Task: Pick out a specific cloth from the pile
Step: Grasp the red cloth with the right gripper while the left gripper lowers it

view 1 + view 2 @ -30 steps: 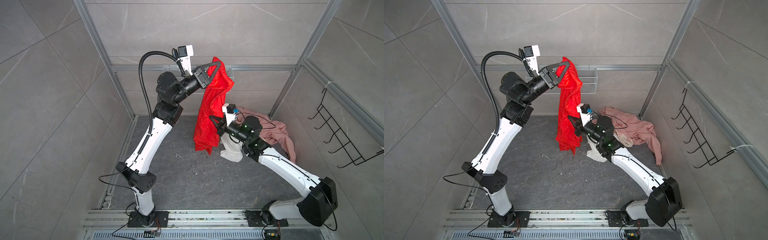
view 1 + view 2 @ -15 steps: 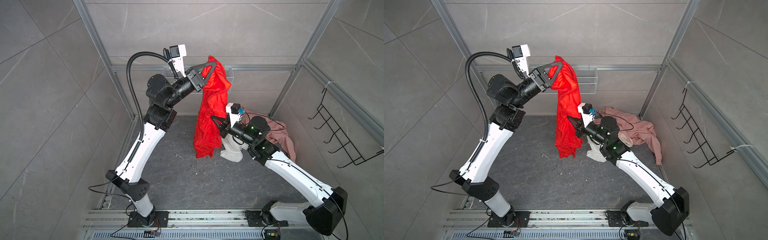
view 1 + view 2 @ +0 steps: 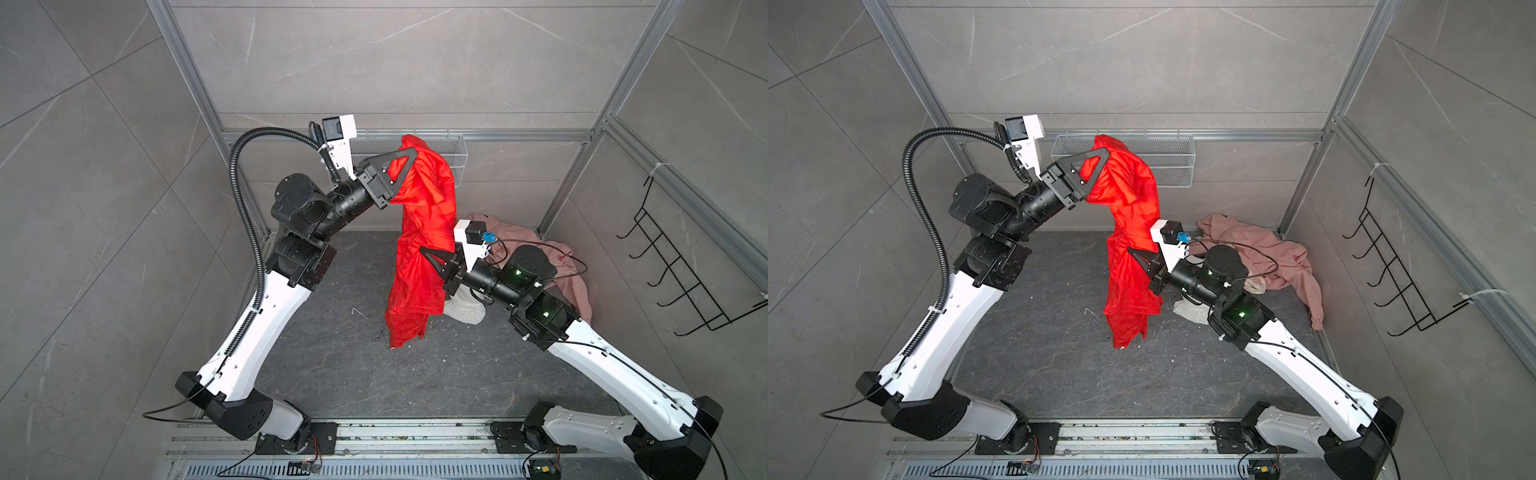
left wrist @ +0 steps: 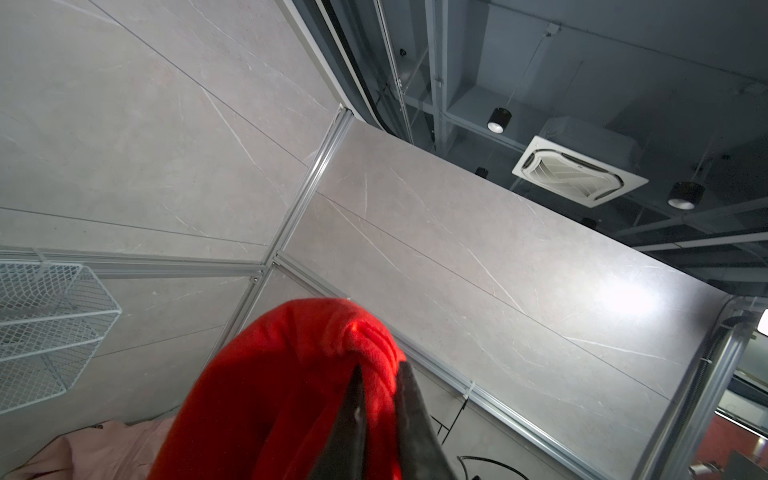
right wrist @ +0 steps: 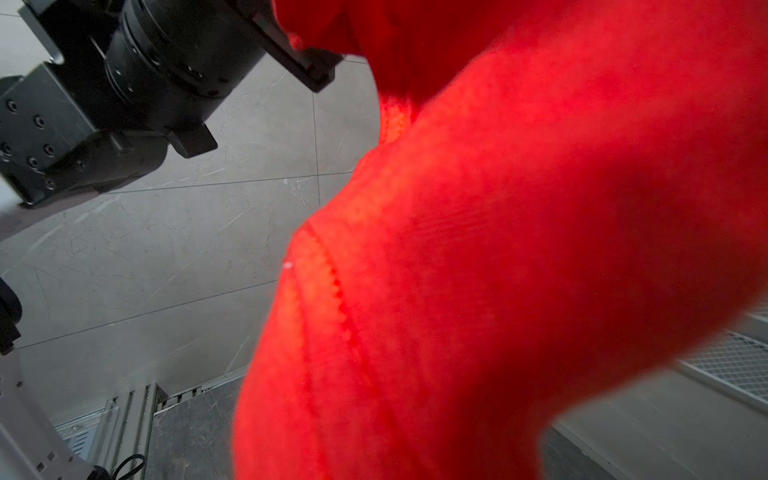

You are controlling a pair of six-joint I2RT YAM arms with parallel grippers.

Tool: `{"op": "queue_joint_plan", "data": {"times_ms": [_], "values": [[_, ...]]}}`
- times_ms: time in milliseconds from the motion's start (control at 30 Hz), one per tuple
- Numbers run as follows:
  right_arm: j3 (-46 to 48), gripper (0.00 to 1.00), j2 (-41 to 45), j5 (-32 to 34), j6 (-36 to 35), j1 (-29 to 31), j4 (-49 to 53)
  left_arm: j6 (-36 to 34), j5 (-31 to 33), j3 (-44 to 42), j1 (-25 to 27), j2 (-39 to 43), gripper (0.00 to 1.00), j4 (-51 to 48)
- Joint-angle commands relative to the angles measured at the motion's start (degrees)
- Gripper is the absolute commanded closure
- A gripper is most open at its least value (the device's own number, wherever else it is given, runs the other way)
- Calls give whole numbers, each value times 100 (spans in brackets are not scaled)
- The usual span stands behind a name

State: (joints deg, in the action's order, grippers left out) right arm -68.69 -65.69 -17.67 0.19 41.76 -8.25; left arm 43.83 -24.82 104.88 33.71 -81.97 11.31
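Plainly, the biggest thing is the pile (image 3: 1283, 253), on the floor below and behind the right pincer (image 3: 426, 252). The pink garment (image 3: 575, 286) sprawls behind it, and the white garment (image 3: 463, 311) is bunched under its wrist.

Next is the cloth (image 3: 409, 274), lifted clear of the pile. It hangs straight down from the left pincer (image 3: 409, 154), which is clamped on a bunched fold at the top. Its lower hem passes just beside the white garment, and whether it brushes the floor cannot be told. If the hem snags there, a sideways carry would likely drag white fabric along.

The cloth looks thin and slick and hangs from one small pinch, so a quick swing could let it slide out.

The right pincer is closed, with its tip against the cloth about halfway down. Whether it nips any fabric cannot be told. If it does, arms moving apart could wrench the top hold loose. If not, it may only push the cloth into a swing.

Both top views give the full hang and how near it is to the pile, which neither wrist view shows. The left wrist view shows the grip up close: fingers (image 4: 351, 424) squeezed on a rolled red ridge, with little fabric past the tips. The right wrist view shows blurred red and a zigzag seam (image 5: 332, 282), but not its own fingers.
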Motion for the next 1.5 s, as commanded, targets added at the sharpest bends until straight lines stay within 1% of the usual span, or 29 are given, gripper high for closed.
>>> {"op": "queue_joint_plan", "data": {"times_ms": [0, 233, 533, 767, 1033, 1200, 1467], "values": [[-67, 100, 215, 174, -142, 234, 20, -227, 206, -386, -3, 534, 100, 301], [145, 100, 394, 472, -267, 751, 203, -383, 458, -1427, -5, 1308, 100, 101], [431, 100, 484, 667, -250, 1049, 406, -657, 645, -2222, -5, 1942, 100, -401], [661, 100, 366, 752, -244, 1089, 403, -661, 842, -2880, -5, 2207, 100, -550], [1117, 100, 235, 831, -64, 1089, 78, -643, 999, -3517, -11, 2403, 100, -807], [1320, 100, 173, 875, -43, 1089, -62, -522, 1152, -4030, -6, 2550, 100, -839], [1637, 100, 125, 974, 32, 1089, -128, -435, 1360, -4589, -22, 2817, 100, -946]]}}
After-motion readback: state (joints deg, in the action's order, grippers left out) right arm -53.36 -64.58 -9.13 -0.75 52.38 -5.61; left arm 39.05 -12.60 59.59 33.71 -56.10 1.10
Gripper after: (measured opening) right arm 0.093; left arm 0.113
